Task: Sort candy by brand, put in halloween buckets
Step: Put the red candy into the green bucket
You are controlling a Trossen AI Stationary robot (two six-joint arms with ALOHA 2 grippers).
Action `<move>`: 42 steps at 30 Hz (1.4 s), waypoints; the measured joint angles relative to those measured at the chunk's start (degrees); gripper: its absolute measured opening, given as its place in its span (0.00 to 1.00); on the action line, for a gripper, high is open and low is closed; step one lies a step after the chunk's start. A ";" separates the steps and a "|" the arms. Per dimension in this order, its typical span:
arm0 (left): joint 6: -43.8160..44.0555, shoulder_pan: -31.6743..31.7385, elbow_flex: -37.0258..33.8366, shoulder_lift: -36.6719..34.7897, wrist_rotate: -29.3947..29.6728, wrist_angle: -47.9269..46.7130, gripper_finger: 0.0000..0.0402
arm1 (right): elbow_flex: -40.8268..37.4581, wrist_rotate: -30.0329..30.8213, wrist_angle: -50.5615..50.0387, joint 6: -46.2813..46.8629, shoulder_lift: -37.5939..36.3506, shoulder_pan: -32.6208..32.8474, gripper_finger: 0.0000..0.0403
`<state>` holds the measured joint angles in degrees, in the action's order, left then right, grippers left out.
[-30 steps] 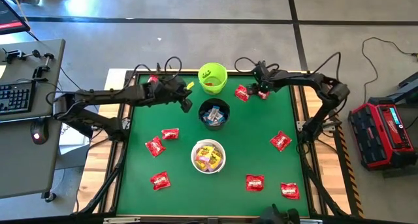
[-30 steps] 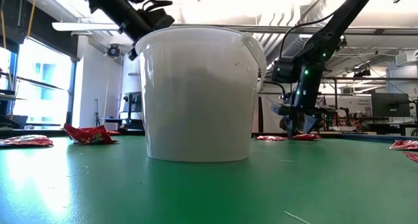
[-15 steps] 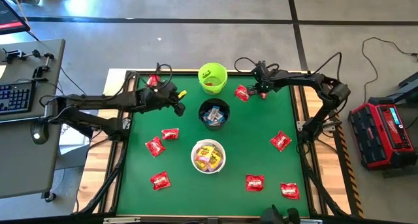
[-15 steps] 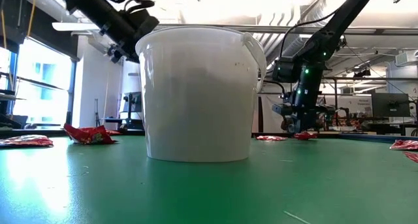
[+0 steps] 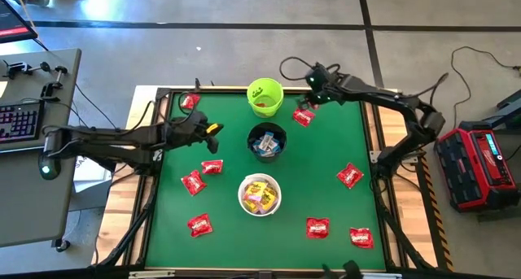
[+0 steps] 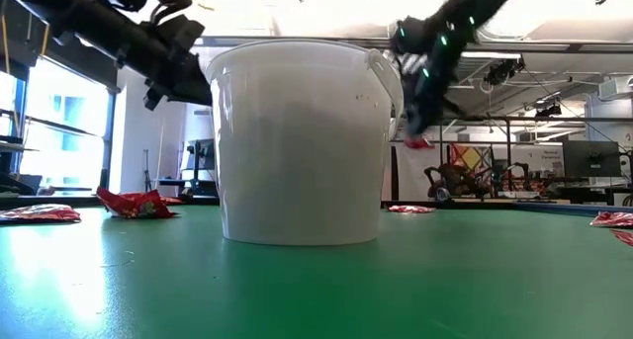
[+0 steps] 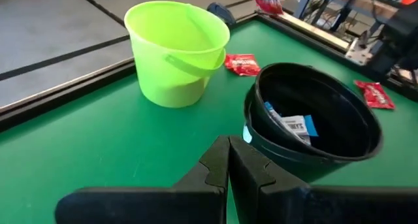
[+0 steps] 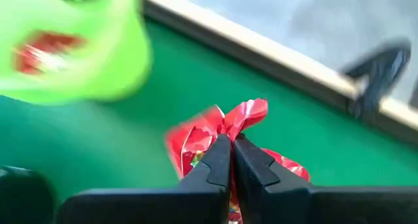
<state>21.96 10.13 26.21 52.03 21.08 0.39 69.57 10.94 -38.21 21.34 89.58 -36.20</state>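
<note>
My right gripper (image 8: 230,145) is shut on a red candy packet (image 8: 245,113), up in the air by the lime green bucket (image 5: 264,96) at the table's far side. In the low view the packet (image 6: 417,141) hangs high above the cloth. Another red packet (image 5: 304,115) lies flat on the table beneath. My left gripper (image 7: 228,160) is shut and empty, left of the black bucket (image 7: 313,119), which holds blue-and-white candy. The white bucket (image 5: 260,194) holds yellow candy. My right gripper pinches the red packet's crumpled wrapper (image 8: 228,127) between its two fingers, slanting down from above. A crinkled end (image 8: 251,110) sticks out past the fingertips. The packet is lifted clear of the table and hangs at the fingers.
Several red packets lie loose on the green cloth: two at the left (image 5: 193,182), one at the near left (image 5: 199,224), two at the near right (image 5: 317,228), one at the right (image 5: 350,176), one by the far left corner (image 5: 190,101).
My right gripper has shut on a red packet at the far right, lifted it clear of the table and carried it up and toward the green bucket. My left gripper, still shut, has drawn back from left of the green and black buckets toward the table's left edge and sunk a little.
</note>
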 joint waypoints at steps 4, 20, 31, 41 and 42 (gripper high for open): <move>-0.02 -0.51 -1.93 -2.11 0.02 0.34 0.00 | 7.64 1.96 0.32 -0.45 0.04 4.48 0.00; -0.28 -2.12 -3.88 -4.60 0.20 2.89 0.00 | 30.70 0.85 -0.68 -3.48 16.16 9.06 0.00; -2.12 -2.10 -3.88 -4.64 0.67 3.44 0.00 | 42.93 -0.27 -5.27 -6.88 32.09 8.50 0.00; -3.09 -2.10 -3.88 -4.64 1.06 4.27 0.00 | 42.96 -1.11 -6.01 -6.86 37.28 7.95 0.00; -3.08 -2.10 -3.88 -4.64 1.05 4.28 0.00 | 42.96 -1.47 -5.99 -6.84 37.69 7.95 0.00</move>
<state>18.87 8.03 22.33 47.40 22.13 4.67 112.53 9.47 -44.21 14.50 127.27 -28.25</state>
